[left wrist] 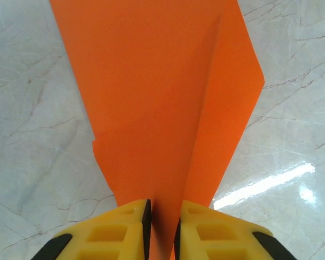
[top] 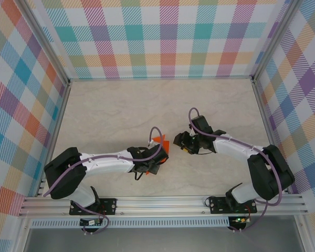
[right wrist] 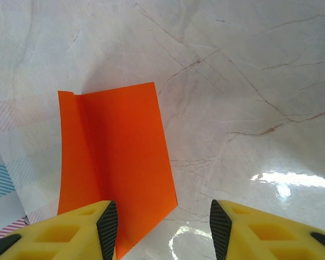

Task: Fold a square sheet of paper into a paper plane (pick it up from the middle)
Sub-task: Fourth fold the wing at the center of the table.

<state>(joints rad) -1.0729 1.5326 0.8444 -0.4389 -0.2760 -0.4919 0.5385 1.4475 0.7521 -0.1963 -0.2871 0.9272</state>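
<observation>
The orange paper plane (left wrist: 162,97) lies with its narrow end between the pads of my left gripper (left wrist: 162,208) and widens away from them, a crease running along it. The jaws stand a narrow gap apart around the fold, with a dark sliver beside the left pad. From above, the left gripper (top: 160,155) sits over the middle of the paper plane (top: 160,139), and my right gripper (top: 181,143) is close on its right. In the right wrist view the right gripper (right wrist: 163,216) is half open over bare table. The paper plane (right wrist: 119,162) stands by its left finger.
The marble-look table (top: 121,110) is walled by plaid panels at the back and on both sides. An aluminium rail (top: 163,202) with both arm bases runs along the near edge. The two grippers are close together at mid-table.
</observation>
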